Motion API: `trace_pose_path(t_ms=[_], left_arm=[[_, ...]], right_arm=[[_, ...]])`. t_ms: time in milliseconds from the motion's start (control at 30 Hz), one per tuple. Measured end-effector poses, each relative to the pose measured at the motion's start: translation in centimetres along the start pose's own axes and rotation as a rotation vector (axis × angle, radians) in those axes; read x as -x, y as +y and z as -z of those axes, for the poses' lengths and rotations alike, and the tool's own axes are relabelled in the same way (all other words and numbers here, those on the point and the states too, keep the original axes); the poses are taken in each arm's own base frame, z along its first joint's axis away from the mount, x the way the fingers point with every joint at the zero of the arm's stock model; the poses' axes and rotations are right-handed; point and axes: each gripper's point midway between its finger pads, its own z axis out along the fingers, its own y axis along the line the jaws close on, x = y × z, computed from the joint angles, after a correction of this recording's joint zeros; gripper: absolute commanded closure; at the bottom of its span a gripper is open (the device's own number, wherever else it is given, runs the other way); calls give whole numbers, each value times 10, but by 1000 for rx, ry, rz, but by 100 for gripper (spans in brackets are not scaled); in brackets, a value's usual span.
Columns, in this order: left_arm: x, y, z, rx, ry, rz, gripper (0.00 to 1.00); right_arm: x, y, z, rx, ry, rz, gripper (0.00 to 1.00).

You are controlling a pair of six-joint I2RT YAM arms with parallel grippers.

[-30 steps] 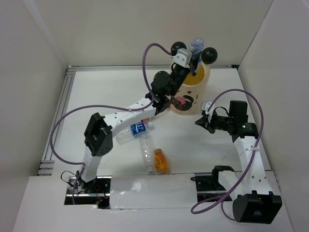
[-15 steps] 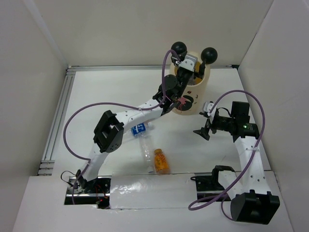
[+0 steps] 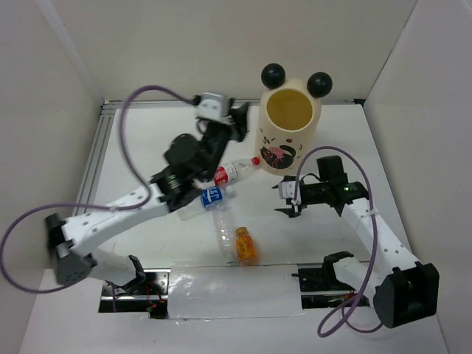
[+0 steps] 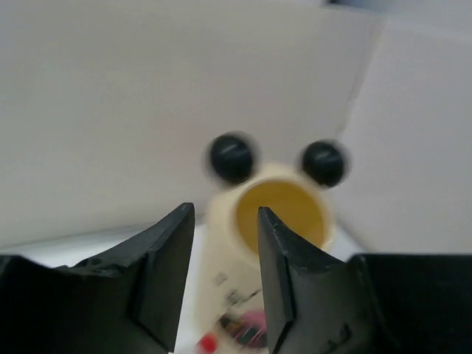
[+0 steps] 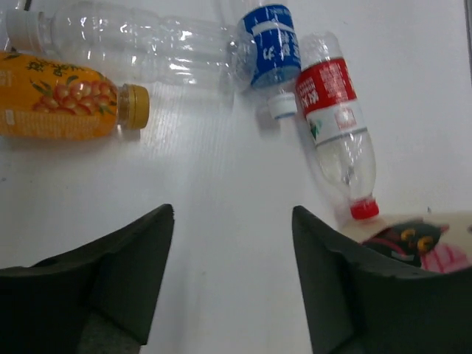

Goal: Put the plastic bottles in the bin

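The bin (image 3: 290,140) stands at the back, cream with two black ball ears and a yellow inside (image 4: 291,210). My left gripper (image 3: 239,122) hovers just left of its rim, open, nothing between the jaws (image 4: 224,214). On the table lie a red-labelled bottle (image 3: 234,171) with its cap against the bin's foot, a blue-labelled bottle (image 3: 207,199), an unlabelled clear bottle (image 3: 225,232) and a stubby orange bottle (image 3: 247,246). My right gripper (image 3: 287,199) is low over the table right of them, open and empty (image 5: 232,214). The right wrist view shows all of these bottles: red (image 5: 335,110), blue (image 5: 269,44), clear (image 5: 133,40), orange (image 5: 63,103).
White walls close in the table on the left, back and right. A metal rail (image 3: 92,169) runs along the left edge. The bin's printed side (image 5: 417,236) sits just behind my right gripper.
My left arm has swung back from over the bin to its left side, and the bottle it held is gone from its jaws. My right gripper has opened and moved left toward the bottles.
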Motion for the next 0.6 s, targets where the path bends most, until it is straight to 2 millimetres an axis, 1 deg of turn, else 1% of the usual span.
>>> trace_pose_path(t_ms=[33,67,100,133,167,200,233,267,300,367,433,500,567,600], left_arm=[[2,27,20,54,40,10,53],[1,52,38,112,77,25,48],[-2,76,56,166,110,52,41],[-13,102,78,232,162,72,34],[-27,124,100,286,217,79,23],[-43,142,123,336,271,96,20],[-55,152,144,366,311,127,16],[-77,162,167,399,377,136,16],[-90,168,187,420,419,169,16],[-124,181,229,474,520,201,15],[-148,192,263,525,596,224,14],[-160,199,285,566,638,247,13],[-165,203,297,594,657,274,11],[-166,204,301,605,661,282,10]], right_arm=[[3,0,-9,22,-1,45,22],[6,0,-18,46,-4,84,20],[8,1,-29,71,-1,131,17],[9,1,-42,95,3,170,16],[9,2,-52,116,10,198,15],[7,3,-63,137,19,215,13],[4,-5,-72,132,46,247,11],[2,-4,-83,165,46,244,11],[-3,-11,-93,174,67,252,11],[-9,-32,-113,163,106,284,10],[-16,-55,-129,140,149,325,10],[-23,-77,-142,117,189,358,9],[-28,-99,-154,102,223,390,9],[-31,-106,-159,99,236,402,9]])
